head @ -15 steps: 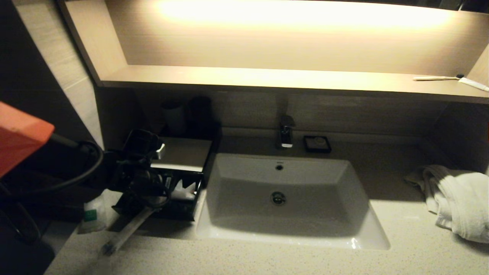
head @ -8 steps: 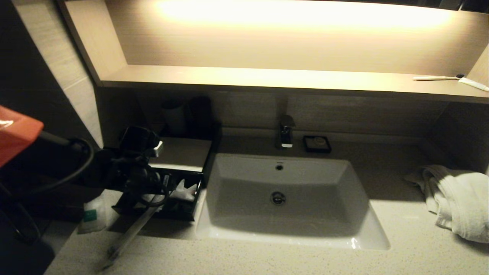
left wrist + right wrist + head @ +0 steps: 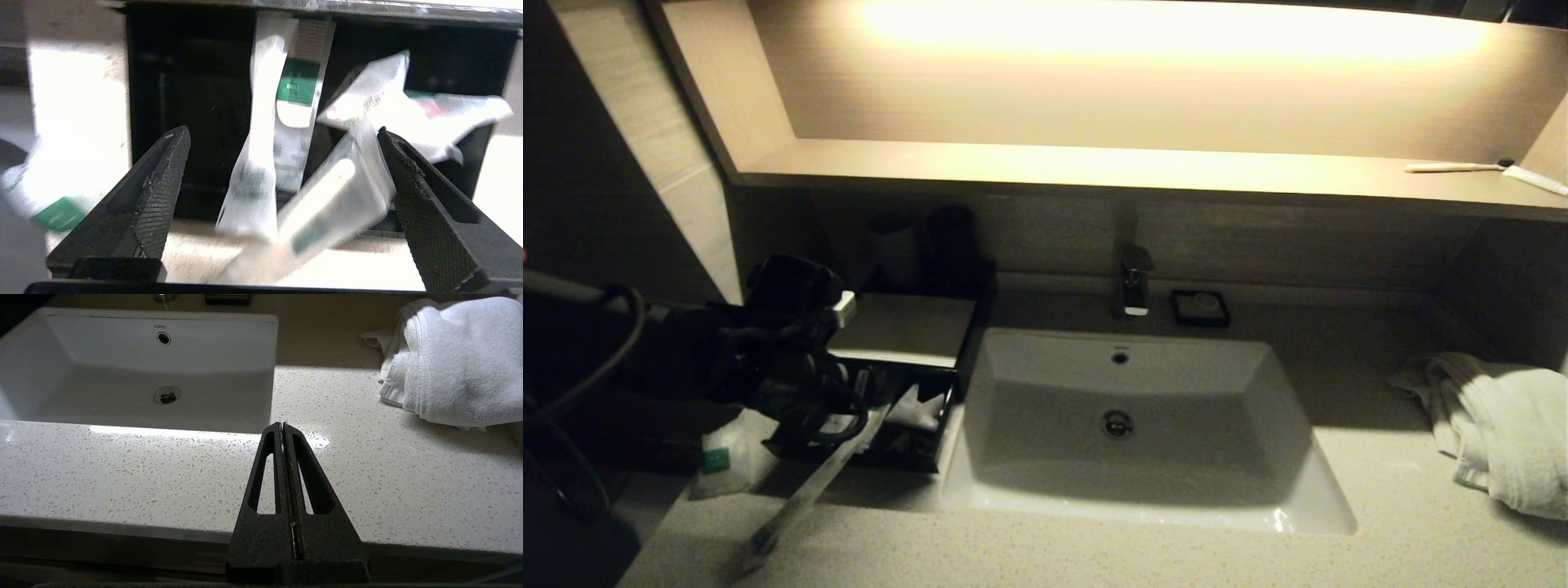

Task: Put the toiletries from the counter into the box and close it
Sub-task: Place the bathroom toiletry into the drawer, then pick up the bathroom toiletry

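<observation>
The black box (image 3: 915,457) stands on the counter left of the sink, open at the front, with its pale lid (image 3: 907,327) over the back part. Several white packets (image 3: 300,90) lie in it. One long packet (image 3: 800,498) leans out over the box's front wall onto the counter; it also shows in the left wrist view (image 3: 335,204). Another packet with a green label (image 3: 719,457) lies on the counter left of the box. My left gripper (image 3: 837,404) is open and empty just above the box's open front part. My right gripper (image 3: 282,425) is shut, empty, over the counter's front edge.
The white sink (image 3: 1127,490) fills the middle, with the tap (image 3: 1134,282) and a black soap dish (image 3: 1201,308) behind it. A white towel (image 3: 1503,425) lies at the right. Cups (image 3: 898,249) stand behind the box. A toothbrush (image 3: 1454,167) lies on the shelf.
My left arm has risen a little, still at the box's open front. The long packet is let go and leans over the box's front wall. More of the packets inside show.
</observation>
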Robot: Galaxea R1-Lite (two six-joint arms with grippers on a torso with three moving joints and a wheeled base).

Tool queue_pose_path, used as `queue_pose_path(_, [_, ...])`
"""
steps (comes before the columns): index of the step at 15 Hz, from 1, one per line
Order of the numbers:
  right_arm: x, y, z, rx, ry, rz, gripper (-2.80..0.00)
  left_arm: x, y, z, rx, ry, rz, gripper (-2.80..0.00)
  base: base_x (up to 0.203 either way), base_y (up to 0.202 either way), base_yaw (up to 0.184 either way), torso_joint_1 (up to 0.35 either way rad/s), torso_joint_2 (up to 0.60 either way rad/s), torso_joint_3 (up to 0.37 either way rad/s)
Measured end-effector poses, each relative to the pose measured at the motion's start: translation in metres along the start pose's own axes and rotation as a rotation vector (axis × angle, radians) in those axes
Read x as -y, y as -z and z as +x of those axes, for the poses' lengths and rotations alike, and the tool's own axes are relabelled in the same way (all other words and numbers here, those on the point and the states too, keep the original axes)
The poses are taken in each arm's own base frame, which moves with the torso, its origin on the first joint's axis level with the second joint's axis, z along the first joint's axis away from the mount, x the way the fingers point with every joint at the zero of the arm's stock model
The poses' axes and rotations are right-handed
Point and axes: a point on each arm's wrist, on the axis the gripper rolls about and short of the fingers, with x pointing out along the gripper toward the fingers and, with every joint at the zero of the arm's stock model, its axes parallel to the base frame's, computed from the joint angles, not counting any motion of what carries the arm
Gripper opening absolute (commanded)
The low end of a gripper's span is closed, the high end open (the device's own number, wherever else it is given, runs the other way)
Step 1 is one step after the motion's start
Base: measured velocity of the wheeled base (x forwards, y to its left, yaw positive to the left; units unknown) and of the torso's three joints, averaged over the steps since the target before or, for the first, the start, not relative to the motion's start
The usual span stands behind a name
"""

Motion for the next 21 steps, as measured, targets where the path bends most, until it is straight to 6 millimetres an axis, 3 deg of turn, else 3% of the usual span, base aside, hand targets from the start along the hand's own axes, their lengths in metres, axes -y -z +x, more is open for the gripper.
queue_pose_path(5, [0.000,0.000,0.000,0.000,0.000,0.000,-2.80,-0.004,0.001,-0.033,0.067,0.006,0.008,0.00,0.000,0.000,0.000,0.000,0.00,0.000])
queue_pose_path(6, [0.000,0.000,0.000,0.000,0.000,0.000,-2.80,-0.006,0.001,-0.039,0.081,0.008,0.012,-2.80,0.000,0.000,0.000,0.000,0.00,0.000])
queue_pose_path(9, [0.000,0.000,0.000,0.000,0.000,0.000,-2.80,-0.009,0.008,-0.064,0.128,0.013,0.021,-2.80,0.000,0.000,0.000,0.000,0.00,0.000])
queue_pose_path(13, [0.000,0.000,0.000,0.000,0.000,0.000,-2.80,-0.018,0.044,-0.085,0.105,0.024,0.092,-2.80,0.000,0.000,0.000,0.000,0.00,0.000])
queue_pose_path(21, [0.000,0.000,0.000,0.000,0.000,0.000,-2.80,-0.054,0.104,-0.086,0.001,0.110,0.215,-2.80,0.000,0.000,0.000,0.000,0.00,0.000])
